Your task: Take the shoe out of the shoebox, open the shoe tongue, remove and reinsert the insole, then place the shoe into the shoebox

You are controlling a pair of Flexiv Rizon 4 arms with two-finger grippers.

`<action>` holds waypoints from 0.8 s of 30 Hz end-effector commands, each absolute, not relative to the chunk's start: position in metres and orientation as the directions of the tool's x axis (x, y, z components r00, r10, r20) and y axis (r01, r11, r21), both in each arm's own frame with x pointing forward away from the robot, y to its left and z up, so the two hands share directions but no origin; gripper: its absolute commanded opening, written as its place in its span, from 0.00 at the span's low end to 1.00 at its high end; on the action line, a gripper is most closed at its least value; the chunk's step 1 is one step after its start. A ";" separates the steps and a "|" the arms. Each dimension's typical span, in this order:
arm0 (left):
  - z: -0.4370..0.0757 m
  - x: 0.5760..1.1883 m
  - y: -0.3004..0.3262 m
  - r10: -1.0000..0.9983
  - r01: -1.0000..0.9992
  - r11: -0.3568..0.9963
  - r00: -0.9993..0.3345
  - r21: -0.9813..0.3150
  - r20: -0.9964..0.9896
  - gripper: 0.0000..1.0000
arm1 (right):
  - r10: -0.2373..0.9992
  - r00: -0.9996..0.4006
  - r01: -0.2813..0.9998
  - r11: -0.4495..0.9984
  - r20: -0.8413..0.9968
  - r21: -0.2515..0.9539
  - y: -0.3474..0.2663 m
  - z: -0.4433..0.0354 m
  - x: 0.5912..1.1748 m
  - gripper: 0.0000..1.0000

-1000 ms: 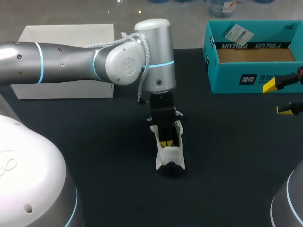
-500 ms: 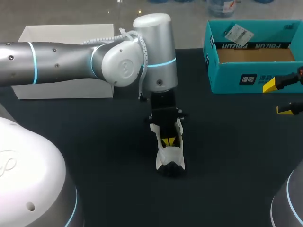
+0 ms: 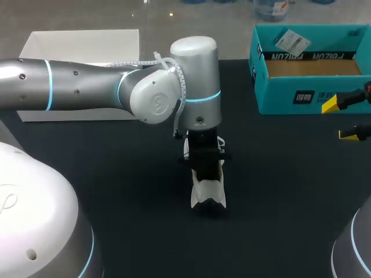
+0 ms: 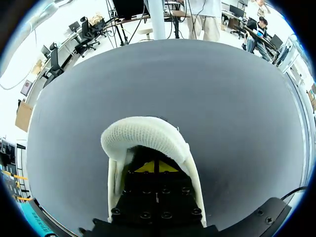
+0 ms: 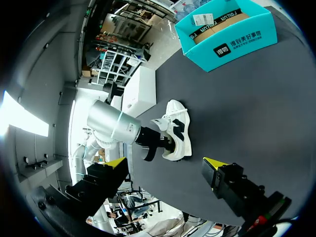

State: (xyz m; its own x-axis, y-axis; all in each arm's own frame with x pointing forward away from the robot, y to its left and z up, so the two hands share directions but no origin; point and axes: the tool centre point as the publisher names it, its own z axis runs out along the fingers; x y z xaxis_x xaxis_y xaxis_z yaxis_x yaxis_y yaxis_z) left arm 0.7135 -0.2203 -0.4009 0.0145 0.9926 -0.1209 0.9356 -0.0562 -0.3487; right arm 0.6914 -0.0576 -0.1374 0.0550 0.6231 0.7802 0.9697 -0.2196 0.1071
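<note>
Dropping lower now, our left arm is pushing our left gripper (image 4: 156, 167) deeper into the shoe (image 3: 207, 186), and the yellow tips we were seeing from overhead are sinking out of sight. From the wrist, they are sitting pressed together inside the opening, with the white upper arching ahead of them. The shoe is standing on the black table (image 3: 278, 197), well apart from the teal shoebox (image 3: 290, 95). Our right gripper (image 3: 342, 119) is hanging spread wide beside that box.
</note>
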 end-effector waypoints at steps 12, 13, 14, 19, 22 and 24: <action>-0.399 0.714 -0.217 0.993 0.949 -0.050 0.014 -0.310 -0.117 0.00 | 0.624 0.057 0.970 -0.220 0.779 0.105 -0.057 -0.138 0.692 1.00; -0.394 0.715 -0.216 0.993 0.951 -0.052 0.015 -0.304 -0.121 0.00 | 0.624 0.057 0.970 -0.220 0.779 0.105 -0.057 -0.138 0.692 1.00; -0.389 0.716 -0.216 0.991 0.956 -0.057 0.020 -0.288 -0.130 0.00 | 0.624 0.057 0.970 -0.220 0.779 0.105 -0.057 -0.138 0.692 1.00; -0.375 0.723 -0.220 0.984 0.973 -0.061 0.021 -0.221 -0.179 0.00 | 0.624 0.057 0.970 -0.220 0.779 0.105 -0.057 -0.138 0.692 1.00; -0.382 0.731 -0.225 0.984 0.980 -0.042 0.007 -0.193 -0.178 0.00 | 0.624 0.057 0.970 -0.220 0.779 0.105 -0.057 -0.138 0.692 1.00; -0.388 0.735 -0.228 0.986 0.983 -0.027 -0.004 -0.184 -0.166 0.00 | 0.624 0.057 0.970 -0.220 0.779 0.105 -0.057 -0.138 0.692 1.00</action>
State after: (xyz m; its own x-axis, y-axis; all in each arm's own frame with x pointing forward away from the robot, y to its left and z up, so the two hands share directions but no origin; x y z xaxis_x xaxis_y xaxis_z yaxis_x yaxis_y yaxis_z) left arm 0.7366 -0.2260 -0.3808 0.0018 0.9850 -0.1727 0.9789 -0.0370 -0.2012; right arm 0.6914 -0.0575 -0.1374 0.0549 0.6231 0.7802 0.9697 -0.2196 0.1071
